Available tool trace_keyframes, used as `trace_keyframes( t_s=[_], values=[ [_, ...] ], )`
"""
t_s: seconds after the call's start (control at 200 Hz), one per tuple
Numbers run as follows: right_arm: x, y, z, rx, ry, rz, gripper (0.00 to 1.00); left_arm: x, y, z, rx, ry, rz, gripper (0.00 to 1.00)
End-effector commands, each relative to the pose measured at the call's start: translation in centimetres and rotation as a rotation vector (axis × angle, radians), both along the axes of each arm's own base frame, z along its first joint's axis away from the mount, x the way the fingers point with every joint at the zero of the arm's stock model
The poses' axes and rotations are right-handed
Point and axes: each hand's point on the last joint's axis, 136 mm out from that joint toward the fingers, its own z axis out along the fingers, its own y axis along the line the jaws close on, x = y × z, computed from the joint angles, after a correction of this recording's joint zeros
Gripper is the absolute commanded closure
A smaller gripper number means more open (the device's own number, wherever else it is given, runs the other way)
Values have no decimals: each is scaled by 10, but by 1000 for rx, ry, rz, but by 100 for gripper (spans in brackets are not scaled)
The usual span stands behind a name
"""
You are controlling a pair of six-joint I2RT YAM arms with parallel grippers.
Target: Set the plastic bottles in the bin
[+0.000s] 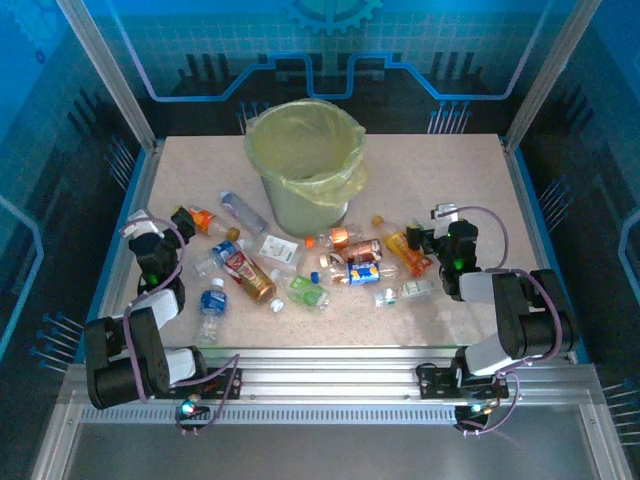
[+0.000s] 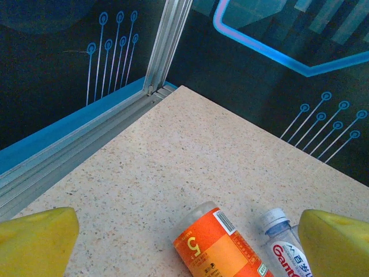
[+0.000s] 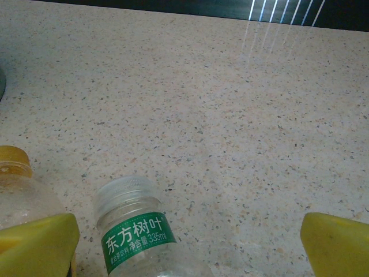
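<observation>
Presently both arms are hovering low over the table [image 1: 450, 170] with their jaws spread wide and gripping nothing. The plastic bottles [image 1: 345, 268] are lying scattered on the table in front of the bin [image 1: 300, 205].

The left gripper [image 2: 187, 242] is hovering near an orange-labelled bottle [image 2: 216, 245]. A clear bottle with a red and white label [image 2: 285, 251] is lying just beside it, close to the finger at the right of the wrist view. Moving in to close from here is risking a pinch on both at once. Two round bodies pressed together are prone to sliding, so one could be squirting free and rolling toward the table edge.

The right gripper [image 3: 187, 245] is facing similar trouble. The green-labelled bottle [image 3: 135, 231] is sitting off-centre, nearer the finger at the left of its wrist view, and a yellow-capped bottle [image 3: 17, 190] is lying partly behind that same finger. A closing stroke is likely to be shoving the green one sideways before both pads are meeting it, or dragging the neighbour along.

Thin plastic is also giving under pressure, so a grip near the neck may be slipping during the lift. The bin is standing far taller than any bottle, and its loose bag is overhanging the rim. A carry that is travelling too low could be knocking the wall or snagging the liner.
</observation>
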Motion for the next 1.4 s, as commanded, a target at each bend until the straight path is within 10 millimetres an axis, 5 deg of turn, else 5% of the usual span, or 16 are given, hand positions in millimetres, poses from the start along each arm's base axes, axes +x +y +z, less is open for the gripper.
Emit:
trace_keyframes(
  t_s=[0.0, 1.395],
  values=[
    [6, 3, 7, -9, -22, 5, 0, 4, 4, 4, -14, -8, 10, 1],
    [6, 3, 7, -5, -22, 7, 0, 8, 3, 4, -10, 16, -6, 1]
  ],
)
